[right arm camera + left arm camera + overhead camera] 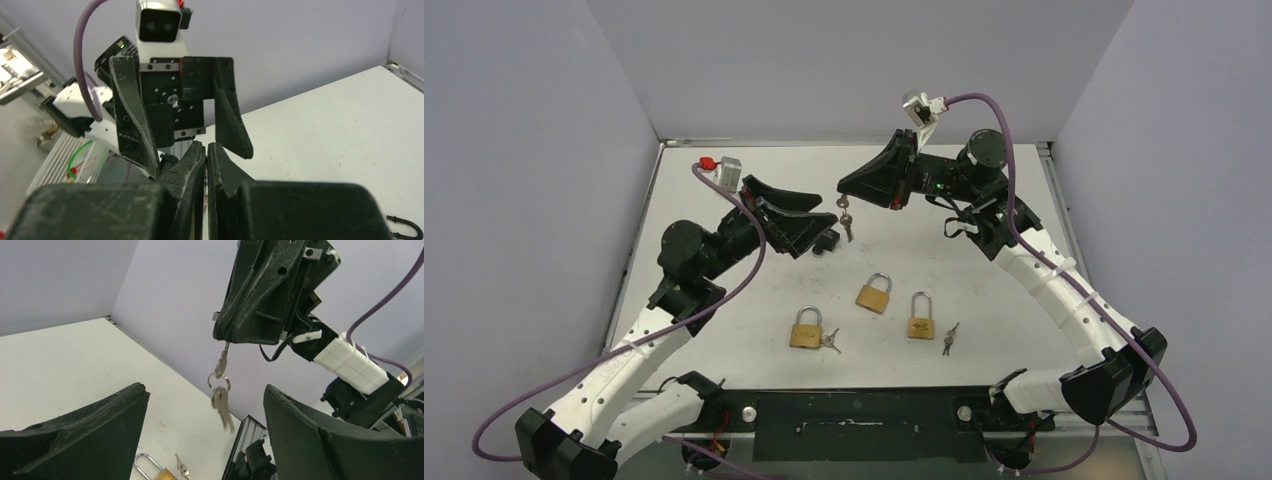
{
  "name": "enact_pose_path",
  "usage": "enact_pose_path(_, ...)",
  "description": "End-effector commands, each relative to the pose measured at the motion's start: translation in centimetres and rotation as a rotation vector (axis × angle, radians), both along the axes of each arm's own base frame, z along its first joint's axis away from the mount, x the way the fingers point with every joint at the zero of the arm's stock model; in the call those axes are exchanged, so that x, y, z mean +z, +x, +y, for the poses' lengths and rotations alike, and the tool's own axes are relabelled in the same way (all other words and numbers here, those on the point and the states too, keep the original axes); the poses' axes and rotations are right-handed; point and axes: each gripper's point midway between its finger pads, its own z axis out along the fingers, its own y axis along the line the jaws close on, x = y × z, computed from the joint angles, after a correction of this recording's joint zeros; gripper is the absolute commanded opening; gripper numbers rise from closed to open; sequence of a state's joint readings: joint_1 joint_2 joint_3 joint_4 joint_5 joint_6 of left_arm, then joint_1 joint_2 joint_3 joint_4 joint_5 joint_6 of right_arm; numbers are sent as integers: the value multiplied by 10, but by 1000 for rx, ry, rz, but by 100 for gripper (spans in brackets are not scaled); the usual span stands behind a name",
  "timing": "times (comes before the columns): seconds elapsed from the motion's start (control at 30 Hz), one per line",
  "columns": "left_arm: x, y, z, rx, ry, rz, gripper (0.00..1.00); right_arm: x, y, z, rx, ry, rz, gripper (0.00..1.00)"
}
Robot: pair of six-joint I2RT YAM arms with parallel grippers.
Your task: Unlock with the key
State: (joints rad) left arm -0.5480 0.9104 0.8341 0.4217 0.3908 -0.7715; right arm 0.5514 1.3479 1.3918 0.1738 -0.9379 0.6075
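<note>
Key (223, 360) hangs in the air over far-ctr of table (904, 250), long axis approx. vertical w/ a slight tilt, top end pinched in the right tool (225, 337), ring end pointing down. Small silver metal, flat and thin. Split ring (218, 382) sits at its lower end, and a second key (222, 407) dangles loose from the ring, tip down and a bit to the right in left wrist view. Right tool's jaws are pressed together on the key, gap btwn them a thin slit in its own wrist view; fingers are black, scuffed plastic, tapering to a wedge. Left tool (826, 222) faces it from the left, just beside the keys but not touching: jaws spread wide, nothing in them, its two black fingers (90, 430) flanking the hanging keys in left wrist view. Table is flat, matte white w/ faint smudges, grey walls left, right and far. Nearer to the arm bases, well apart from the keys, three brass padlocks w/ silver shackles lie flat: left one (805, 330), middle one (874, 294), right one (920, 318). A small key set (831, 342) lies just beside the left one, another (948, 340) just right of the right one. Air btwn held key and padlocks is open; only the left tool stands close.
</note>
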Motion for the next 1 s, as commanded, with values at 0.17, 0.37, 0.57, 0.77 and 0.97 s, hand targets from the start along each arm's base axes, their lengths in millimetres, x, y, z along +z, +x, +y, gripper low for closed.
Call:
enact_pose_path(0.17,11,-28,-27,-262,54,-112,67,3,-48,-8,198,-77,-127,0)
enact_pose_path(0.37,7,-27,-33,-309,38,-94,37,3,-53,-8,222,-77,-124,0)
enact_pose_path(0.57,11,-30,-35,-337,2,-100,30,-6,-57,-7,254,-99,-91,0)
enact_pose_path(0.77,8,-33,-40,-373,-7,-91,29,-8,-56,-4,253,-103,-81,0)
enact_pose_path(0.97,5,-38,-46,-410,-5,-98,0,-3,-54,-1,233,-76,-70,0)
